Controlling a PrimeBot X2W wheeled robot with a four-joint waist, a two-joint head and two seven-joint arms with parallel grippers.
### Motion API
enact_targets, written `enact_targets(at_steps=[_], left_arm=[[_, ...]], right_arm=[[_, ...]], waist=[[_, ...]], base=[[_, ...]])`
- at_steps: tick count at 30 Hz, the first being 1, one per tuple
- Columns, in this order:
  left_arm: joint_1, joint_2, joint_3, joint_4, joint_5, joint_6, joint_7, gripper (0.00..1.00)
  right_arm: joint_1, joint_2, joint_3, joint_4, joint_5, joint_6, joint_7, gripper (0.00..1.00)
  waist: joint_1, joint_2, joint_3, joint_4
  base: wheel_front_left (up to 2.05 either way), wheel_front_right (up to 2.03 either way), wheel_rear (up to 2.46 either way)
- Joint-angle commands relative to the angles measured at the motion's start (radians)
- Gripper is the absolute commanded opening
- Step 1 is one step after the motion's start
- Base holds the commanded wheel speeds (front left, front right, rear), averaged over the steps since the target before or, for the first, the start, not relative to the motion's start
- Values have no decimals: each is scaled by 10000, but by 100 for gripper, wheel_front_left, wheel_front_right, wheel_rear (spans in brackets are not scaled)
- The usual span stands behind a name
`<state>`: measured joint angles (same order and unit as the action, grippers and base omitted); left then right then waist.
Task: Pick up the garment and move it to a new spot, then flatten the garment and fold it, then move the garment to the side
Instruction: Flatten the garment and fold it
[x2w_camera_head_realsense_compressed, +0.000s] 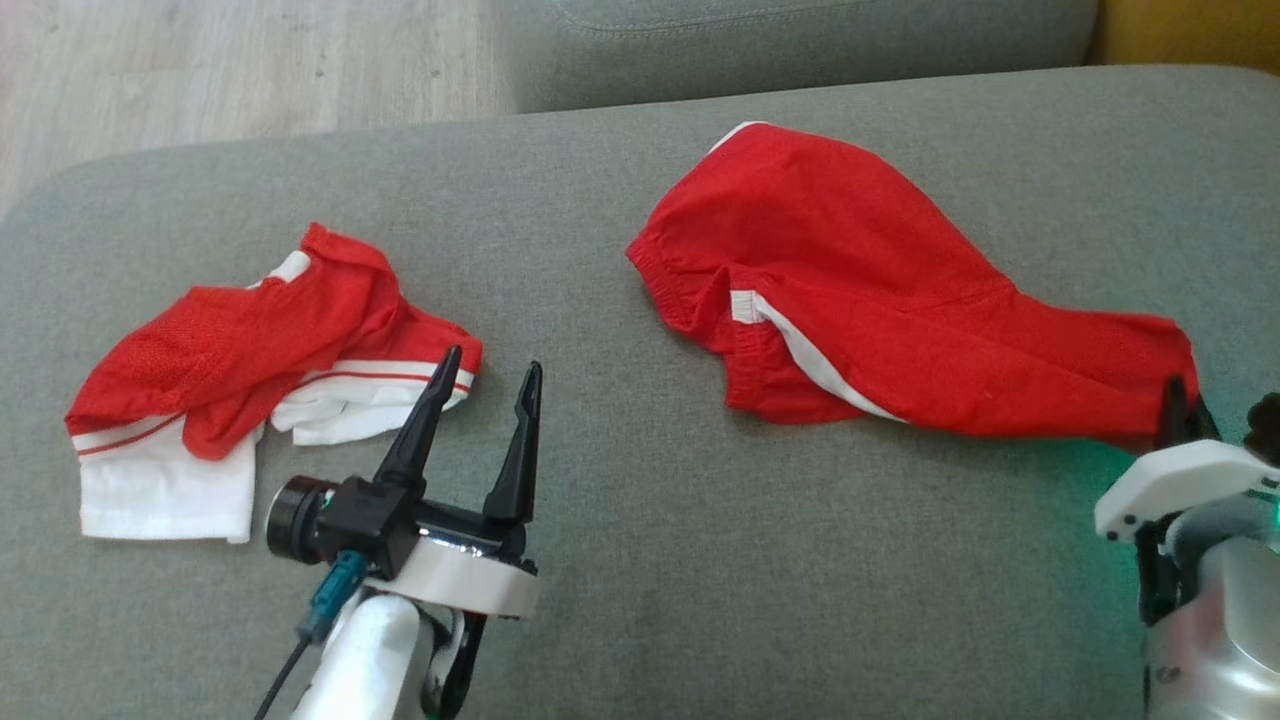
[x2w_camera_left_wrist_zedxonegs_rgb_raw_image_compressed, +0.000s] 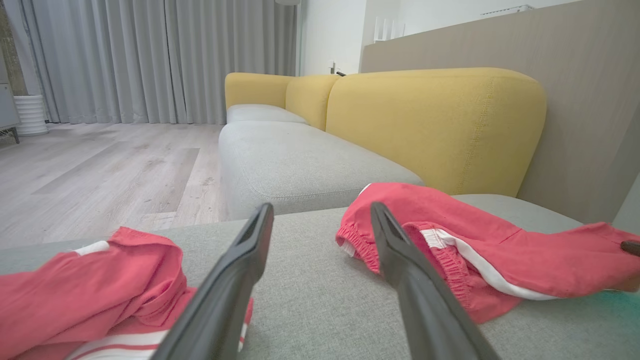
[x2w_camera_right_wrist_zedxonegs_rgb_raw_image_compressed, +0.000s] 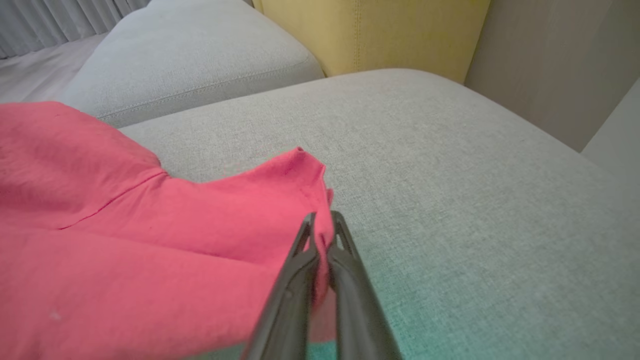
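Far left of head view: red-and-white top (x2w_camera_head_realsense_compressed: 230, 385) lay crumpled on the seat (x2w_camera_head_realsense_compressed: 620, 560). Lower centre-left: left gripper (x2w_camera_head_realsense_compressed: 495, 362) had its jaws wide apart with nothing between them, fingertips just beside the top's right edge. Centre to right: shorts (x2w_camera_head_realsense_compressed: 880, 300), the task's garment, lay spread out with the waistband toward centre and one leg stretched to lower right. Right edge: right gripper (x2w_camera_head_realsense_compressed: 1185, 410) was clamped tight on the very corner of that leg. The right wrist view showed just a thin bit of cloth between the fingers. Risks, my judgement:
- a bite that small could slip once the shorts' weight came on, dropping them short of the new spot
- a one-corner pull would bunch them rather than spread them, so flattening gets harder
- the idle left gripper, if it moved in, could snag the top and drag it along
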<state>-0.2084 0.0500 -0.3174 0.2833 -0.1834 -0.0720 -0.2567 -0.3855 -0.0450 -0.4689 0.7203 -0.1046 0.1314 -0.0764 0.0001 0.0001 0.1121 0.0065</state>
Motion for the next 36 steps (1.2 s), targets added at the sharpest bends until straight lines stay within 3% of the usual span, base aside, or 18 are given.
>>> enact_targets(at_steps=[1,10,19,29,36], left_arm=[[-472,4,292,-294,83,-59,-51,100],[-484,3,276,-284,97,-90,-51,100],[-361,3,288,-496,-82,-48,-51,100],[-1134,3,-327,200,-370,-283,33,100],[-2617,3,-1246,1546,-1437,-418,1583,100]], right_arm=[[-491,-52,220,-180,-194,-7,-421,100],[-609,-52,1364,-462,-58,-7,-1782,100],[1859,-52,3517,-3900,1862,-7,-1850,100],[2625,-52,3858,-5017,2244,-7,-1852,100],[2597,-52,4161,-5046,2446,-7,-1853,100]], waist=[[-1,-1,42,-9],[-1,-1,-48,-107],[-1,-1,-241,-488],[-1,-1,159,-1313],[-1,-1,688,-2058]], base=[[0,0,0],[0,0,0],[0,0,0],[0,0,0],[0,0,0]])
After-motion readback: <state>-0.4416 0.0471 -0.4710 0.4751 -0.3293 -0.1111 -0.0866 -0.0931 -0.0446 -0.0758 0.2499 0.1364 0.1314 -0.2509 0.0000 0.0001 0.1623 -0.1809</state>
